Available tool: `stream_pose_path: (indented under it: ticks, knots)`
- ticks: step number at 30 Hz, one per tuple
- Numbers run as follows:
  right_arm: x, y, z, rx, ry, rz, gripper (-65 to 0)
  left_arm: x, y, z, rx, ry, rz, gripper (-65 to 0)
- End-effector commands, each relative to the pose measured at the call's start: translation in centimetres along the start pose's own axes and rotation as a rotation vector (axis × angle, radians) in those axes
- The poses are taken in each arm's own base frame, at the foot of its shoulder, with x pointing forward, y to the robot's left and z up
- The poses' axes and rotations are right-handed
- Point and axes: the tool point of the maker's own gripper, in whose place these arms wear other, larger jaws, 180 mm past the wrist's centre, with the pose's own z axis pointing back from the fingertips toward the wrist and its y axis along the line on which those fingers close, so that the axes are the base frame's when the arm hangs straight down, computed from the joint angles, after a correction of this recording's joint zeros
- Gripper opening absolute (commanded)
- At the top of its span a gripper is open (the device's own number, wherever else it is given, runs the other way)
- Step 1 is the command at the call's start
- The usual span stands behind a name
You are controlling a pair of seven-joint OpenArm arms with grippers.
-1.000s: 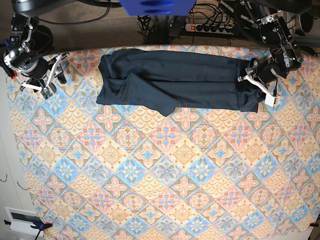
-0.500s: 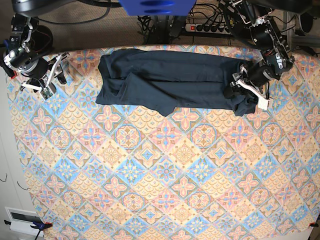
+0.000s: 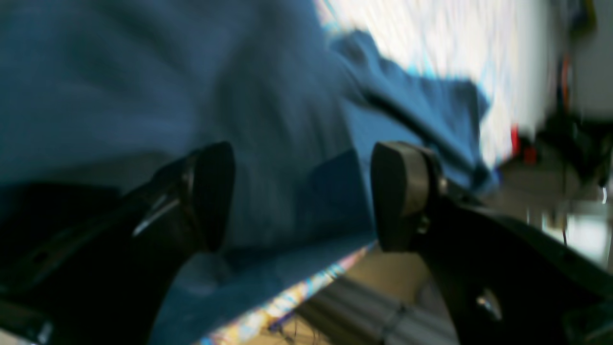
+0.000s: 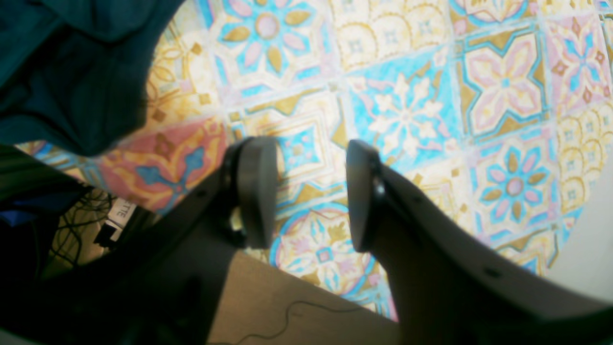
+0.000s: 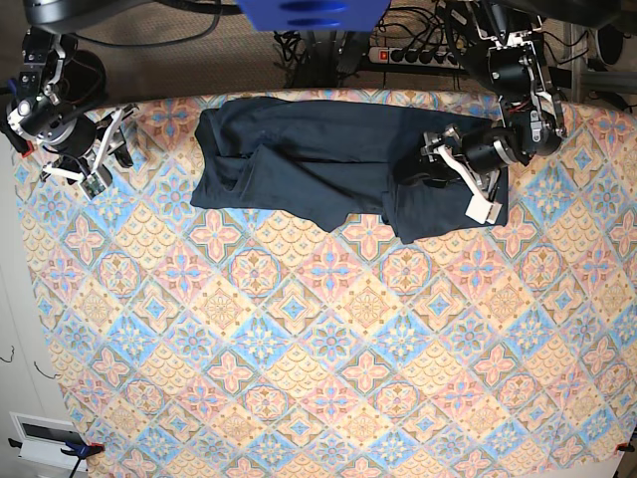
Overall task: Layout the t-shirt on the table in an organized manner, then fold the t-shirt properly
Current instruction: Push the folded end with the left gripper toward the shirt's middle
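Observation:
The dark navy-teal t-shirt (image 5: 318, 149) lies as a long band along the far edge of the table (image 5: 328, 339). Its right end is doubled over toward the middle. My left gripper (image 5: 453, 179) hovers over that doubled end. In the left wrist view, which is blurred, the left gripper (image 3: 301, 191) is open, with the t-shirt (image 3: 143, 72) beyond its fingers and nothing pinched. My right gripper (image 5: 109, 154) rests off the shirt's left end. In the right wrist view the right gripper (image 4: 311, 191) is open and empty over the patterned table (image 4: 407, 105), and a t-shirt (image 4: 62, 72) corner shows at upper left.
A power strip with cables (image 5: 418, 55) lies on the floor beyond the far edge. A white box (image 5: 45, 438) sits off the near left corner. The patterned cloth stretches wide in front of the shirt.
The left gripper moved left, dragging the shirt's right end over toward the middle, and its jaws spread apart, letting the fabric go. The right arm stayed where it was.

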Motion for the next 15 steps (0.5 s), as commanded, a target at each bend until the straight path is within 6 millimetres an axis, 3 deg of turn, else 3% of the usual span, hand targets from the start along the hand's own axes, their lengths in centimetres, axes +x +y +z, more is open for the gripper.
stream_pose_path:
  ticks: [1,7,11,15]
  knots:
    - [0.9,-0.7,0.5,-0.019,-0.029,0.017,-41.8,1.0,-0.7,0.6,-0.010,-0.026,-0.041,-21.3]
    - [0.9,-0.7,0.5,-0.019,-0.029,0.017,-41.8,1.3,1.1,2.8,0.057,-0.033,-0.060,-21.3]
    - [0.9,-0.7,0.5,-0.019,-0.029,0.017,-41.8,0.1,1.9,3.3,0.083,-0.005,-0.050,-21.3]
    - [0.9,-0.6,0.5,-0.014,-0.029,0.018,-41.8,0.5,2.5,4.2,0.155,0.006,-0.116,-21.3]
